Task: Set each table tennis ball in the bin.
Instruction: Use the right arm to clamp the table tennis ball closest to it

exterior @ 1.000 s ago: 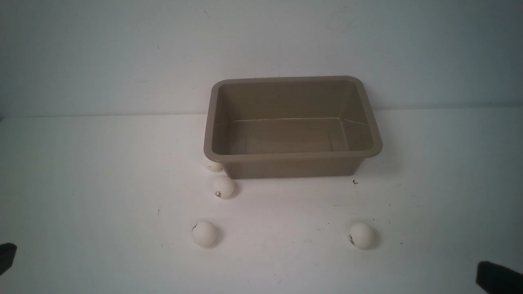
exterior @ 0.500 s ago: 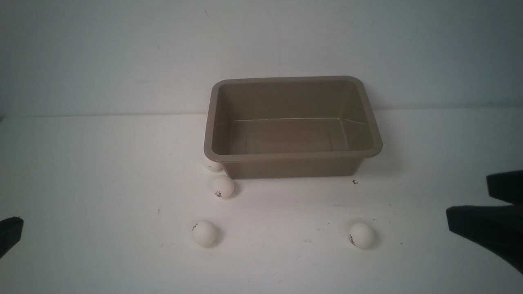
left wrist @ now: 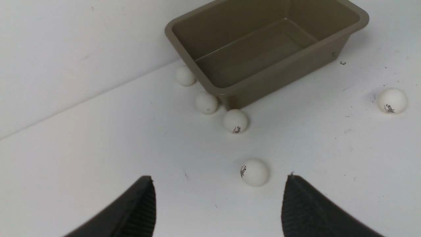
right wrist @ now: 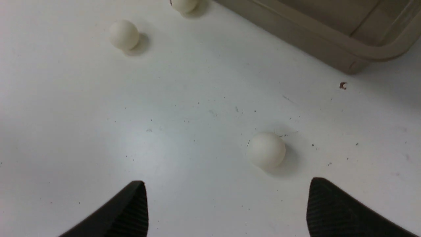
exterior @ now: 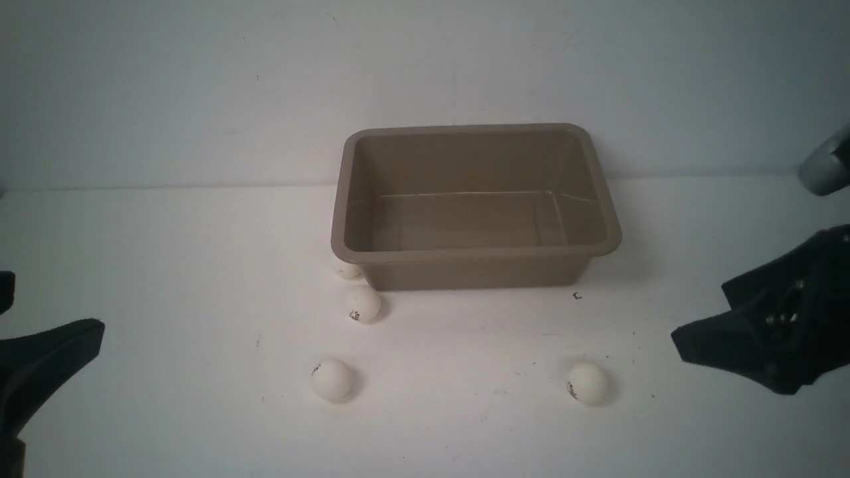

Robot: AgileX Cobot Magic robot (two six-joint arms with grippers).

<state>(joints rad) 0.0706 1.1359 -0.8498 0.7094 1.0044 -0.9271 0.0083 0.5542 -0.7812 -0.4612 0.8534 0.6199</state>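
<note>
The taupe bin stands empty at the middle back of the white table. Several white table tennis balls lie in front of it and to its left. One is tucked under the bin's front left corner, with one just before it. One lies nearer on the left and one nearer on the right. My left gripper is open and empty at the left edge, and the near left ball lies far below its jaws, well to the right. My right gripper is open and empty, right of the right ball.
The left wrist view shows one more ball beside the bin's left wall, near the back wall. A small dark speck lies by the bin's front right corner. The white back wall rises right behind the bin.
Both grippers have come into the front view from its lower corners. The right one came down and moved in towards the right ball. The balls and the bin have not moved.
</note>
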